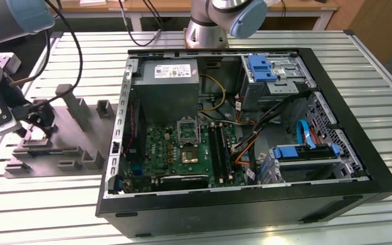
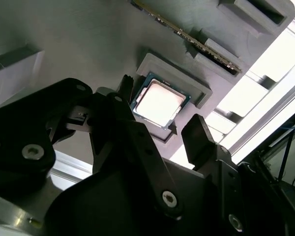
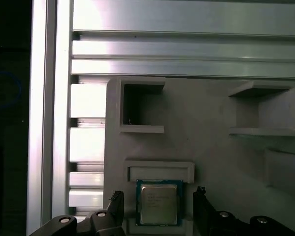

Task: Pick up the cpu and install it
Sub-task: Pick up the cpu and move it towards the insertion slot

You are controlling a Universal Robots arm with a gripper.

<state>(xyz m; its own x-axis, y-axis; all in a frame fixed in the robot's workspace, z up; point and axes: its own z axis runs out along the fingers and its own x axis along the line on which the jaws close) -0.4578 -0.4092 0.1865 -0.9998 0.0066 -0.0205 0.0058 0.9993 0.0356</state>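
Note:
The cpu, a small square chip with a pale metal top, lies flat in a shallow pocket of the grey moulded fixture. The same cpu appears between the black fingers in both wrist views. My gripper is open and straddles the chip, one fingertip on each side with a small gap to its edges. In the exterior view the gripper hangs low over the fixture at that view's left. The open computer case holds the green motherboard with its dark socket frame.
The fixture has upright blocks and empty square pockets near the chip. A grey power-supply box, blue drive brackets and loose cables fill the case. A slatted aluminium table carries everything.

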